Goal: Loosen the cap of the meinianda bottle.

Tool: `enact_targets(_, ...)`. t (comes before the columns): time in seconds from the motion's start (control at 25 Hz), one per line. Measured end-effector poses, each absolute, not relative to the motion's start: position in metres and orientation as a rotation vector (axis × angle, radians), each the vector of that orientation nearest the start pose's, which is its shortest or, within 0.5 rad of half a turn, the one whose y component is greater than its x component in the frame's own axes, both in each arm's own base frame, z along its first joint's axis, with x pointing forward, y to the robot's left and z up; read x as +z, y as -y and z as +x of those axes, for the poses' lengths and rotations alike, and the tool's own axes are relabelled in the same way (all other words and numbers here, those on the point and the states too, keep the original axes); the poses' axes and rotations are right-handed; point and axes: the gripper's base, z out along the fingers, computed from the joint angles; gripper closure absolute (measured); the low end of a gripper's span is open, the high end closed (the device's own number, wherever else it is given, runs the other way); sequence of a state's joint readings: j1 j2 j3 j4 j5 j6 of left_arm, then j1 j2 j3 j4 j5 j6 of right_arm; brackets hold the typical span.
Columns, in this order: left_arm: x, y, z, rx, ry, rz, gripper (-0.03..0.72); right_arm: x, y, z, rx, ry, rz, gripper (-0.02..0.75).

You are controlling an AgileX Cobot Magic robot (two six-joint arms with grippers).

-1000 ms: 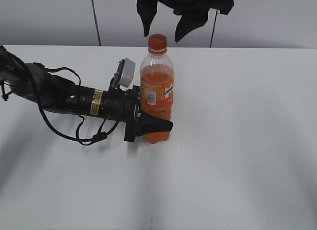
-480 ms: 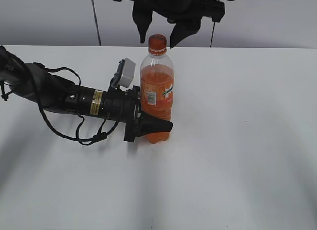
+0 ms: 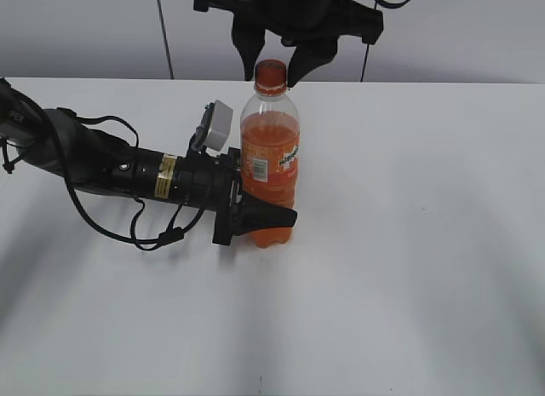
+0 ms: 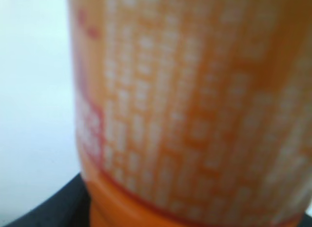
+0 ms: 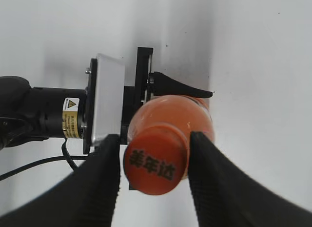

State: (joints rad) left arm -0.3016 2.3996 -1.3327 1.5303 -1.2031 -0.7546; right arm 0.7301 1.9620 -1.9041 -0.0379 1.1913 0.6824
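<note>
Cap (image 5: 156, 163) sits on the upright meinianda bottle (image 3: 270, 157), which stands on the white worktop (image 3: 409, 243). Right claw (image 3: 272, 60) hangs above, fingers spread either side of the cap with gaps showing; nothing held. Left claw (image 3: 255, 217) lies low along the worktop, clamped around the bottle's lower body. Left wrist view shows mostly blurred orange label.

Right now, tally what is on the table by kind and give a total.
Bottles: 1, the bottle
Caps: 1, the cap
Total: 2
</note>
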Motion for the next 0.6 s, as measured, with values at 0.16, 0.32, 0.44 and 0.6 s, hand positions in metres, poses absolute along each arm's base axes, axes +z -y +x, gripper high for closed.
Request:
enact_targets(0.16, 0.0641, 0.2038, 0.3695, -1.185, -1.497, 1.385, 0.279, 0.3151, -0.2838, 0.322, 0.327, -2.787, -0.094, 0.459)
enact_targets(0.32, 0.0641, 0.2038, 0.3695, -1.185, -1.497, 1.385, 0.279, 0.315, -0.2837, 0.3219, 0.321, -2.784, -0.127, 0.459)
enact_targets(0.44, 0.0641, 0.2038, 0.3695, -1.185, -1.497, 1.385, 0.279, 0.315, -0.2837, 0.3219, 0.31, -2.779, -0.18, 0.459)
enact_targets(0.6, 0.0641, 0.2038, 0.3695, -1.185, -1.497, 1.385, 0.279, 0.3152, -0.284, 0.3222, 0.296, -2.759, -0.286, 0.459)
